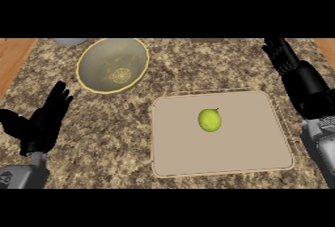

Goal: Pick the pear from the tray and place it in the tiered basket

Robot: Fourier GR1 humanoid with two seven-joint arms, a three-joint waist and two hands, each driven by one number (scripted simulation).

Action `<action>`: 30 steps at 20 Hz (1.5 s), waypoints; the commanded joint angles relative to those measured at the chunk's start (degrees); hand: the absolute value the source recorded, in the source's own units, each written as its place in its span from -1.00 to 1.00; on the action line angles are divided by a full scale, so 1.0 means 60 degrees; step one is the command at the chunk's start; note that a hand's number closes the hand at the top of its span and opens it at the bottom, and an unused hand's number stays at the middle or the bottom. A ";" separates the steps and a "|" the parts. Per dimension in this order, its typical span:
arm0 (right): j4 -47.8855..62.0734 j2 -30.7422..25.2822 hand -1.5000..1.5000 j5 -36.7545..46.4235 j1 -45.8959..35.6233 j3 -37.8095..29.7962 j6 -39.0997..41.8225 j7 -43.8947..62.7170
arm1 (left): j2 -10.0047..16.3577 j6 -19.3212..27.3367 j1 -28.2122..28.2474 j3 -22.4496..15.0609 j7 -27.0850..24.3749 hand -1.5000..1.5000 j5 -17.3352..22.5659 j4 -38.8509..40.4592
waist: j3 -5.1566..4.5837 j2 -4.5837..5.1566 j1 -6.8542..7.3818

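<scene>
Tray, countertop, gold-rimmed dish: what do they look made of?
Tray: flat beige, matte, thin raised rim; plastic or pale wood, can't tell. Countertop: brown-grey speckle, likely granite; no gloss visible. Gold-rimmed dish: dull grey-green inside, yellow rim, faint pattern; glazed ceramic or metal, unclear.

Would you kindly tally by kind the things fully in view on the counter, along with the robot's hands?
Yellow-green pear: 1
Beige square tray with rounded corners: 1
Round grey dish with a yellow rim: 1
Black hands: 2, left hand and right hand
Total: 5
</scene>
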 commanded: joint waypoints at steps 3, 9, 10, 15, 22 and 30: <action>0.0652 0.1026 1.00 -0.2147 0.0789 -0.2326 -0.0940 -0.0302 | -0.0081 0.0577 -0.0178 -0.0457 -0.0562 0.00 -0.1049 -0.0498 | -0.0284 0.0105 -0.0091; 0.2533 0.2971 -1.00 -0.3829 0.2008 -0.3858 -0.2821 0.0671 | -0.0592 0.1037 -0.0323 -0.1034 -0.0996 0.00 -0.1657 -0.0762 | -0.0266 0.0228 -0.0222; 0.2143 0.3865 -1.00 -0.5244 0.1720 -0.4298 -0.2238 0.0511 | -0.0424 0.0892 -0.0249 -0.0909 -0.0929 0.00 -0.1544 -0.0705 | -0.0213 0.0162 -0.0220; 0.1262 0.4099 -1.00 -0.6571 0.3346 -0.4362 0.0881 -0.0106 | -0.1496 0.1639 -0.0459 -0.1811 -0.1218 0.00 -0.2415 -0.0380 | -0.0322 0.0111 -0.0133; 0.0176 0.0179 -1.00 -0.5132 0.3812 -0.4267 0.2005 0.2001 | -0.1245 0.1627 -0.0149 -0.1852 -0.0652 0.00 -0.2584 -0.1160 | -0.0352 0.0082 0.0144; -0.0881 -0.3006 -1.00 -0.3279 0.2408 -0.2606 0.3767 0.4224 | -0.1539 0.1639 -0.0652 -0.2055 -0.0709 0.00 -0.2803 -0.0725 | -0.0373 0.0156 0.0401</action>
